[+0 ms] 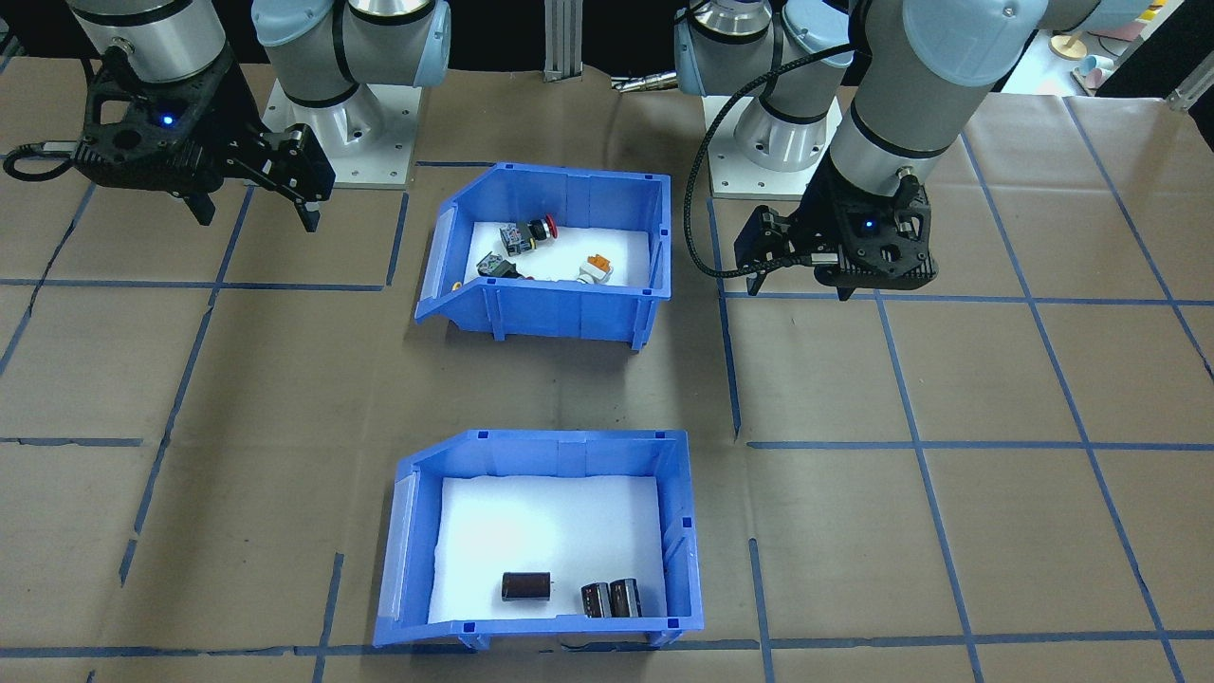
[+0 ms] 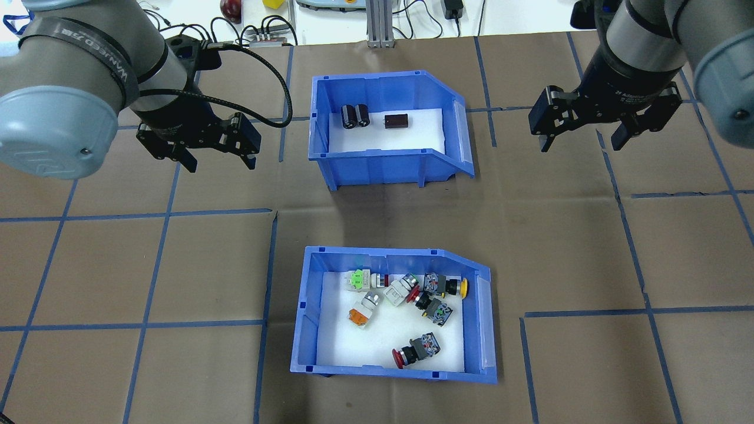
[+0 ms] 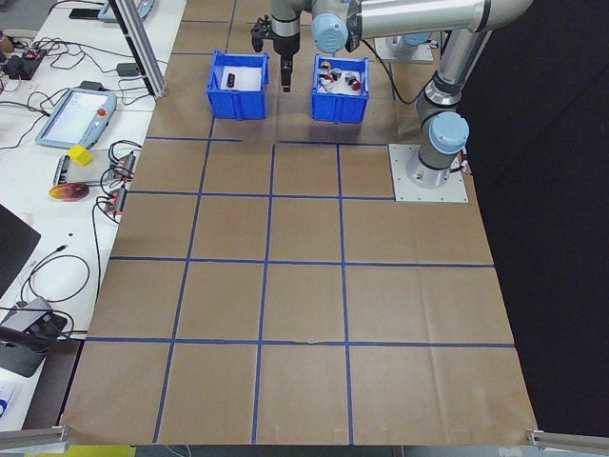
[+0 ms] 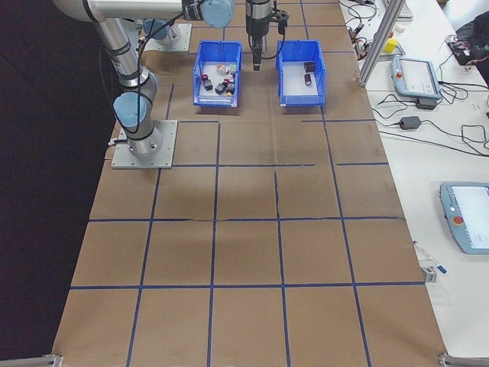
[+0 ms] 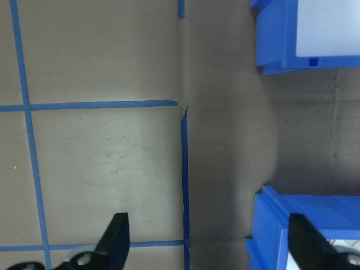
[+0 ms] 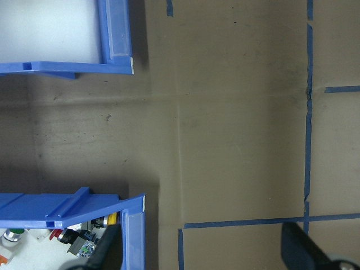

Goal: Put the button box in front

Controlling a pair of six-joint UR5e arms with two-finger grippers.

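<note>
Both grippers hang spread and empty: left gripper (image 2: 215, 154), right gripper (image 2: 583, 138). The button box (image 2: 306, 318) sits near the robot, the capacitor bin (image 2: 377, 165) beyond. Risk, I'd judge: grabbing the identical bin, or tilting switches (image 2: 412, 294) out the open front.

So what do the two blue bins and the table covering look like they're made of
Both the button box and the bin with black cylinders look like moulded plastic: glossy blue walls with ribs, and a matte white liner, perhaps foam or paper. The table covering looks like brown kraft paper, creased, gridded with blue tape.
</note>
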